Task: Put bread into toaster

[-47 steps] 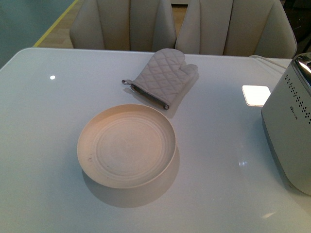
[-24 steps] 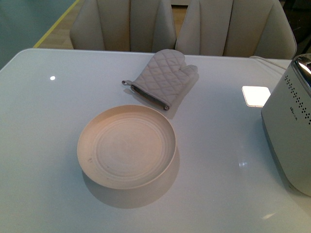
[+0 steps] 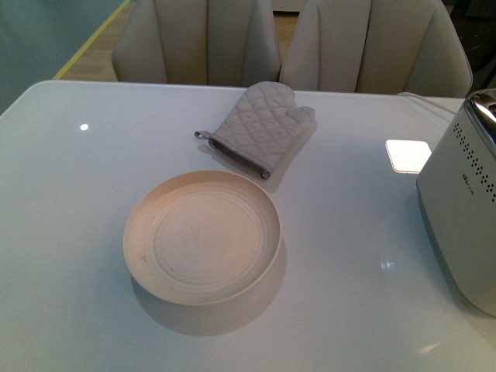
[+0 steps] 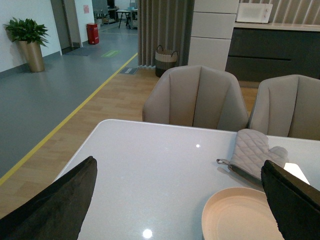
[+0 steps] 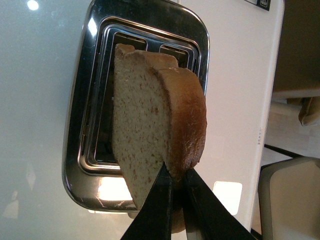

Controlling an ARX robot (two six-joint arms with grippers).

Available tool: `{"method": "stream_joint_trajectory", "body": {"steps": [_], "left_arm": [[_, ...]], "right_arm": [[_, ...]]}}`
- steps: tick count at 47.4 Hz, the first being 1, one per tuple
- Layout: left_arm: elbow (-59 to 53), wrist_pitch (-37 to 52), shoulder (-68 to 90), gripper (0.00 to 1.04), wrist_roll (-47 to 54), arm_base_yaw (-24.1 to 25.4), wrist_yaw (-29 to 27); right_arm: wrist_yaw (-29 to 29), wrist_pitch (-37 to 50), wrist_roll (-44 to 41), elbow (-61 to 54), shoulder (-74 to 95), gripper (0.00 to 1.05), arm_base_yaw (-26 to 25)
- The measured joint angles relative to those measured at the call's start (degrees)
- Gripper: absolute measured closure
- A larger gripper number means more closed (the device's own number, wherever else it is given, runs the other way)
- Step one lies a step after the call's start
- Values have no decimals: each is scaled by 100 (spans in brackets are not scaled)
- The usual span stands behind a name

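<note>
My right gripper [image 5: 175,176] is shut on the bread [image 5: 150,125], a tan speckled slice with brown crust, held on edge over the toaster's shiny metal top [image 5: 85,100] and its two slots. The slice hides most of the slots. In the front view the off-white toaster [image 3: 465,225] stands at the table's right edge, and neither arm shows there. My left gripper [image 4: 180,200] is open above the table, its dark fingers [image 4: 55,205] wide apart with nothing between them.
A round beige plate [image 3: 256,209] sits mid-table, with a quilted grey oven mitt [image 3: 260,124] behind it. A flat white square pad [image 3: 408,153] lies left of the toaster. Two beige chairs [image 3: 198,39] stand at the far edge.
The front view has shifted slightly, so the objects sit a few pixels lower in the picture. Nothing on the table has moved.
</note>
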Motion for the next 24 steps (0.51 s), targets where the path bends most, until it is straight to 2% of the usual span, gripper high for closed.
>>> {"method": "stream_joint_trajectory", "body": {"steps": [24], "left_arm": [[0,0,0,7,2,0,0]], "right_arm": [[208,149,111,-83,361,102,168]]}}
